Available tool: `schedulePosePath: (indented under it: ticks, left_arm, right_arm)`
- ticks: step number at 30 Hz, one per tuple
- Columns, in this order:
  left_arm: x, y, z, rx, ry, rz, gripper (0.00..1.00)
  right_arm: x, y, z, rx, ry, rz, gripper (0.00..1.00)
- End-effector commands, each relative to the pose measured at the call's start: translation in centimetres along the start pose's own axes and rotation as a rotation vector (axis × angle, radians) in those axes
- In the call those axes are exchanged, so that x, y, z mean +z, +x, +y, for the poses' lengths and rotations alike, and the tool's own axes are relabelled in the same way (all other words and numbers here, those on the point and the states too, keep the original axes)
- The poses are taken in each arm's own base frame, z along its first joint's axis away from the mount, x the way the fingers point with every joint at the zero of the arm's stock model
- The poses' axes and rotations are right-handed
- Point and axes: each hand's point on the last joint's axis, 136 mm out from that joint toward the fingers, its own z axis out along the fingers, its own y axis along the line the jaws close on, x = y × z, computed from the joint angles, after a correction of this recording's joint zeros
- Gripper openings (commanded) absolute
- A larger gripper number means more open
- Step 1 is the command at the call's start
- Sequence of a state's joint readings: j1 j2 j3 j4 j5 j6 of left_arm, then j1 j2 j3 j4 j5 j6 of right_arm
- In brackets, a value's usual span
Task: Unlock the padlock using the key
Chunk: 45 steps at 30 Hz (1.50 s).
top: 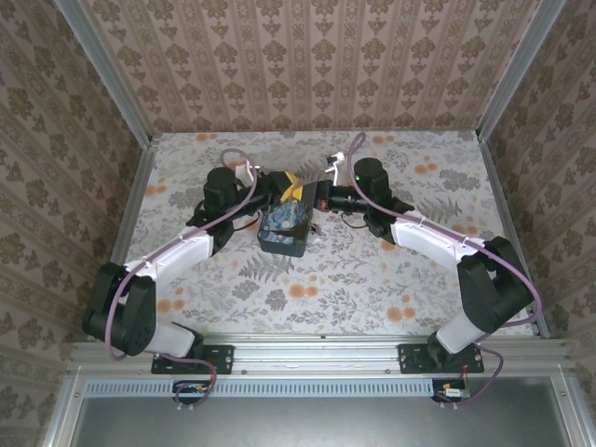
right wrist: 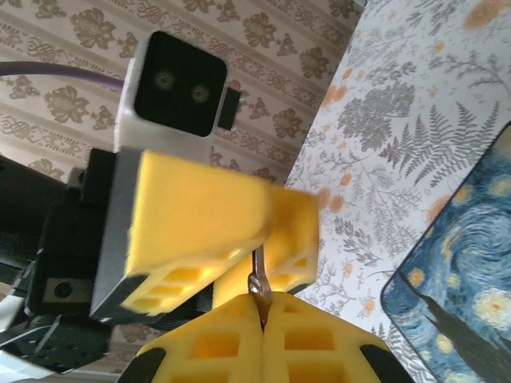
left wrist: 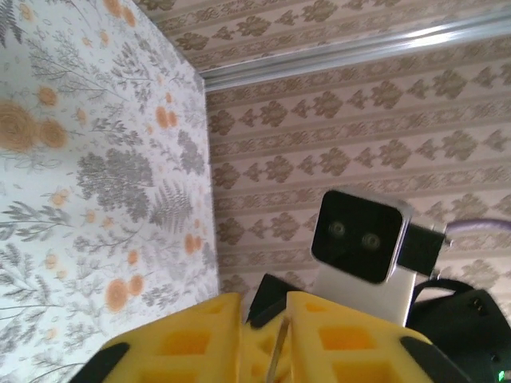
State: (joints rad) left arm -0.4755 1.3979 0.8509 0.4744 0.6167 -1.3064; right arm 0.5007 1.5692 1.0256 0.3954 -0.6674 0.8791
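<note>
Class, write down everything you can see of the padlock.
The padlock is probably the small thing at the right side of a chunky dark-blue box with rounded corners, its top printed with a starry-night painting of yellow swirls and stars. The box's surface looks smooth, with a darker edge. No shackle or keyhole can be made out. The box lies flat on the floral table, midway between the two arms, turned slightly askew. In the top view, yellow gripper fingers overlap its far edge; whether they touch it cannot be told.

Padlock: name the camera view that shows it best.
Top external: what is probably the padlock shows small at the right side of the starry box. The right wrist view catches one starry corner of the box, closer but cut off by the frame edge.
</note>
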Motion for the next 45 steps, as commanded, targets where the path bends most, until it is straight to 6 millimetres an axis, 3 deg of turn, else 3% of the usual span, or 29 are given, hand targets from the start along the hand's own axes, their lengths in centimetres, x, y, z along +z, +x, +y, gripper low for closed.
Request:
schedulePosePath:
  ticks: [1, 4, 9, 16, 29, 31, 40, 45]
  left_arm:
    - [-2.0, 0.0, -0.7, 0.101, -0.094, 0.028, 0.32]
    - [-3.4, -0.2, -0.5, 0.179, -0.165, 0.054, 0.40]
    - [-4.7, 0.5, -0.6, 0.242, -0.166, 0.128, 0.43]
    - [-3.9, 4.4, -1.2, 0.445, -0.118, 0.368, 0.40]
    - [-3.2, 6.0, 0.5, 0.559, -0.118, 0.517, 0.33]
    - [-2.8, 7.2, 0.2, 0.575, -0.098, 0.551, 0.33]
    - [-2.5, 8.0, 0.1, 0.583, -0.077, 0.578, 0.30]
    - [-2.5, 8.0, 0.1, 0.582, -0.077, 0.580, 0.24]
  right_arm:
    - [-0.7, 0.6, -0.8, -0.049, 0.012, 0.041, 0.00]
    - [-1.0, 1.8, -1.6, -0.093, 0.039, 0.107, 0.00]
    - [-1.6, 3.3, -1.9, -0.174, 0.033, 0.197, 0.00]
    - [-2.5, 5.0, -0.6, -0.245, -0.014, 0.319, 0.00]
    - [-3.6, 6.6, 0.5, -0.274, -0.045, 0.384, 0.00]
    - [-3.5, 6.6, 0.7, -0.279, -0.050, 0.384, 0.00]
    - [-3.1, 6.4, 1.2, -0.285, -0.063, 0.388, 0.00]
    - [-2.9, 6.7, 1.4, -0.286, -0.068, 0.396, 0.00]
